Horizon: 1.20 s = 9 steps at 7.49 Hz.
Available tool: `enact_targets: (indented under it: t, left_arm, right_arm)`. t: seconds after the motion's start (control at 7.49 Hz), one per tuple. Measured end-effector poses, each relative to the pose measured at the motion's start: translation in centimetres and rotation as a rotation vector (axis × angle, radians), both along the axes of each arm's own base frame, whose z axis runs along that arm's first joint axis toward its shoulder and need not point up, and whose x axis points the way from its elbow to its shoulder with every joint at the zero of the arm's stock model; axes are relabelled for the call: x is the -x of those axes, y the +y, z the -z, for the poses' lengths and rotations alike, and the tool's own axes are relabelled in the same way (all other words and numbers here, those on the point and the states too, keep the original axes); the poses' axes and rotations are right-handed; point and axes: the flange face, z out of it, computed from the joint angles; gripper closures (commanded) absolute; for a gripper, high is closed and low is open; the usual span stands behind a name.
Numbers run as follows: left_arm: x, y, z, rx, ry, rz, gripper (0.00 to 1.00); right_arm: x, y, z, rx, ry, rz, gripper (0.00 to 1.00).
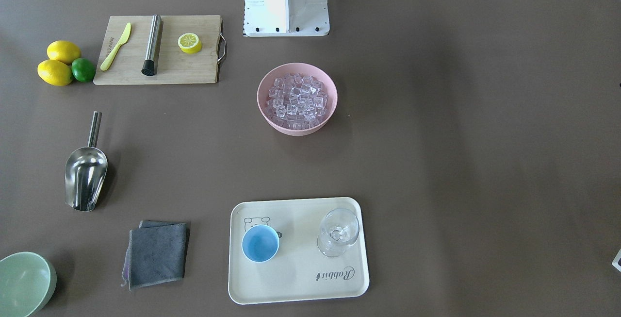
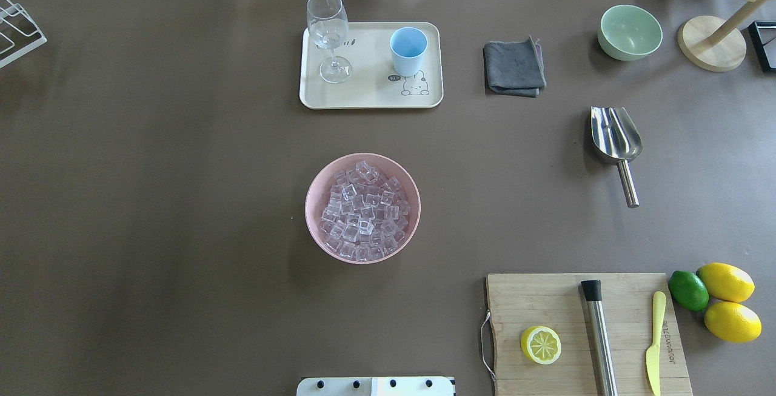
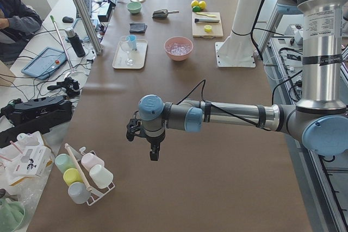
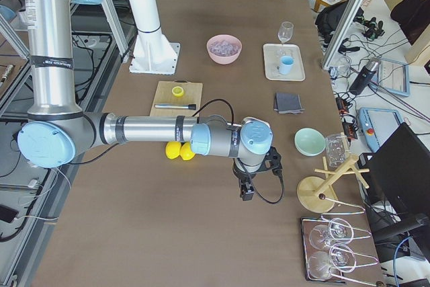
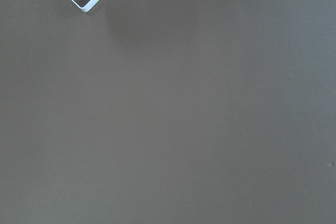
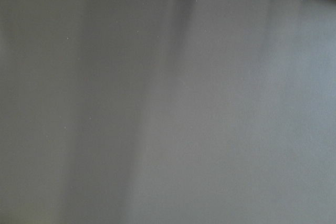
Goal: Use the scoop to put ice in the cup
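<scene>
Plainly, the ice [image 2: 362,211] sat heaped in a pink bowl [image 2: 310,199] near the middle of the table, the clear cubes piled close to its rim. The cup [image 2: 408,50] stood upright on a cream tray [image 2: 370,83] at the far side from the robot, its blue inside showing. A stemmed glass [image 2: 328,32] shared the tray, apart from the cup.

The scoop [image 2: 615,135] lay on the bare table off to the robot's right, well apart from both bowl and tray. Its trough faced the far side and its handle pointed back toward the robot.

A folded grey cloth [image 2: 514,68] lay between scoop and tray, and a pale green bowl [image 2: 630,32] stood beyond the scoop. Nearer the robot on that side, a wooden cutting board [image 2: 545,305] carried a half lemon [image 2: 540,344], a steel cylinder [image 2: 600,341] and a yellow knife [image 2: 655,341]. A lime [image 2: 688,290] and two lemons [image 2: 725,281] lay just beside it.

The left gripper [image 3: 154,155] hung over bare table at the robot's left end, and the right gripper [image 4: 246,194] hung likewise at the right end, both far from the scoop. Only the side views showed them, so I could not tell how either pair of jaws stood.
</scene>
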Motion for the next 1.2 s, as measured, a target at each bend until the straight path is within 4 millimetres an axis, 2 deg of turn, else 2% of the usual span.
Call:
enact_targets:
  t: [0.53,0.93,1.2]
  left_arm:
    - [0.0,0.2,-0.2,0.007,0.002,0.001,0.02]
    - [-0.2,-0.1,-0.5,0.033,-0.001,0.013,0.02]
    - [-0.2,-0.3,-0.5,0.043,0.000,0.021,0.02]
  right_arm:
    - [-0.9,0.7,0.1,0.001,0.011,-0.017,0.00]
    - [-1.6,2.3,-0.5,0.012,0.011,-0.031,0.00]
    - [-1.7,2.7,-0.5,0.014,0.013,-0.036,0.00]
